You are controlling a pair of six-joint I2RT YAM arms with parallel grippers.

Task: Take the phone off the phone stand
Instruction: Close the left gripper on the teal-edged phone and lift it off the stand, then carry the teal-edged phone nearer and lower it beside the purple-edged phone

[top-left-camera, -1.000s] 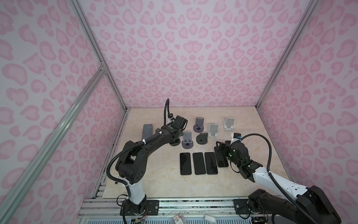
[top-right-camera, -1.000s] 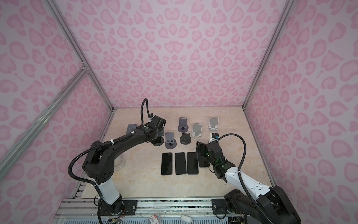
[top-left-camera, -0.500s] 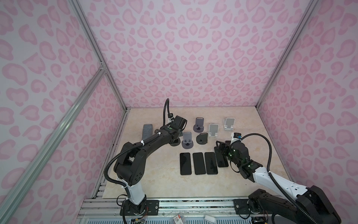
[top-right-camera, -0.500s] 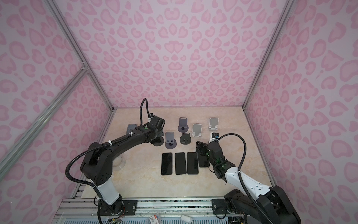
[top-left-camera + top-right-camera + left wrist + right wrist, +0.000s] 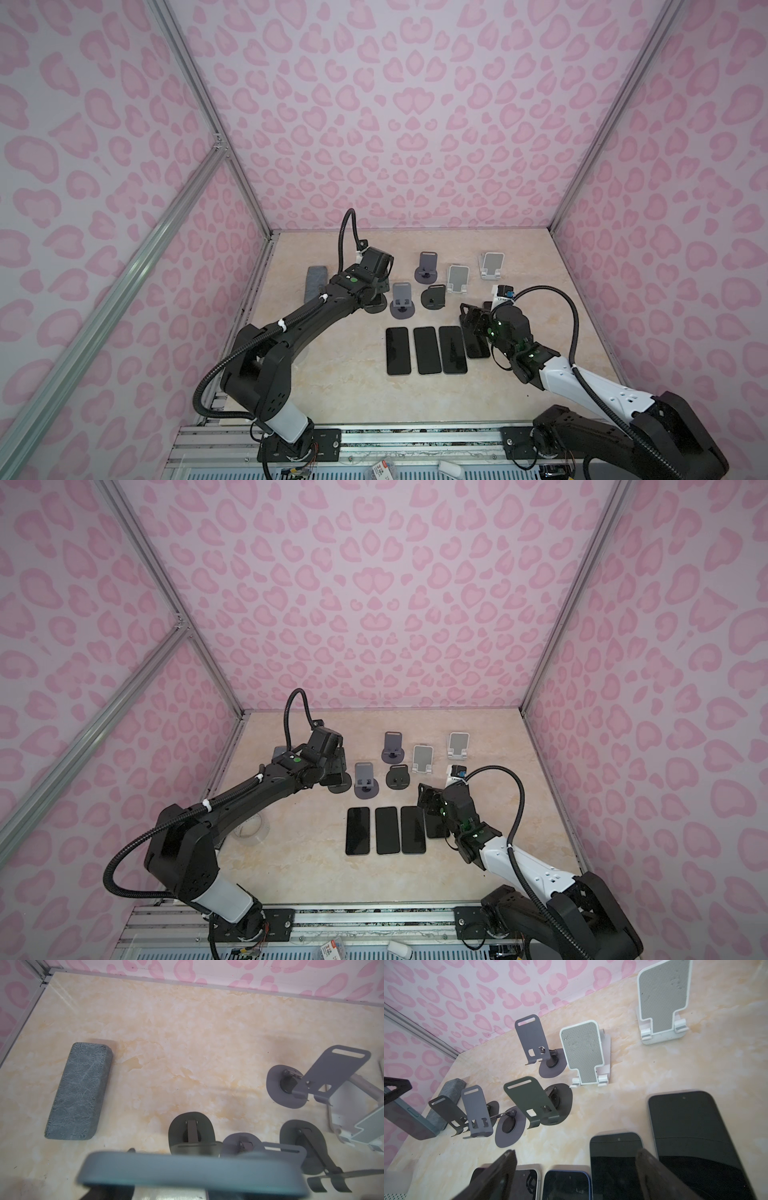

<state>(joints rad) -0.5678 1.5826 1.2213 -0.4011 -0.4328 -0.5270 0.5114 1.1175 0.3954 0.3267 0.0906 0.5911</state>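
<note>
Left arm (image 5: 316,320), based at 7 o'clock: black links, white base sleeve, green dot (image 5: 352,279), white cable ties (image 5: 283,323), ribbed black hose (image 5: 343,232). Right arm (image 5: 602,392), based at 5 o'clock: white forearm, green lights (image 5: 532,353), and the right gripper (image 5: 575,1155) has black triangular fingers.

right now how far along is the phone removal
Done: four phones lie flat in a row, and all six stands look empty. In hand: the left gripper is shut on a blue-grey phone, held off the dark stand. Left: setting it down; the right gripper is open.
</note>
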